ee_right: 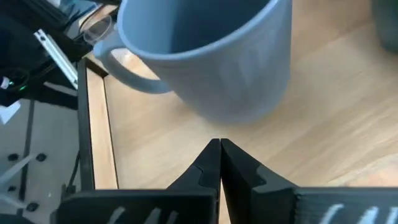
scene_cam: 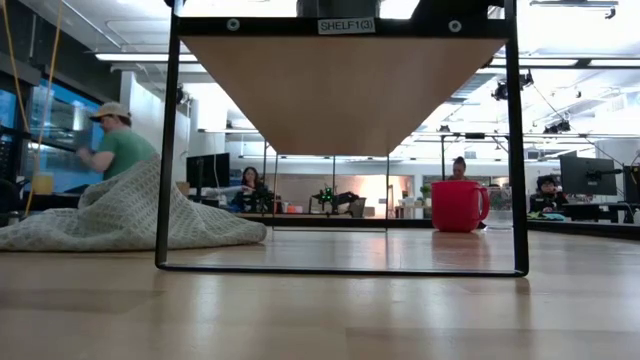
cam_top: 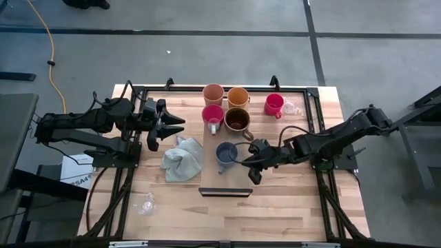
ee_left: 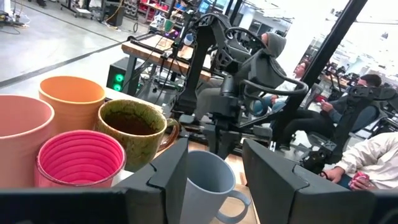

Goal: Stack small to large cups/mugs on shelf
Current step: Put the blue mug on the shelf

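A blue-grey mug stands upright on its base on the light-wood shelf, near the shelf's near end. My right gripper is shut and slants down just right of the mug. In the right wrist view its tips stop a little short of the mug's wall. Peach, orange, pink and brown cups stand at the shelf's far end. A red cup stands on the table. My left gripper is open and empty, left of the cups, and also shows in the left wrist view.
A grey cloth lies on the table left of the shelf. One clear glass lies beside the red cup and another near the front left. The shelf's dark frame legs stand on the table. People sit in the room beyond.
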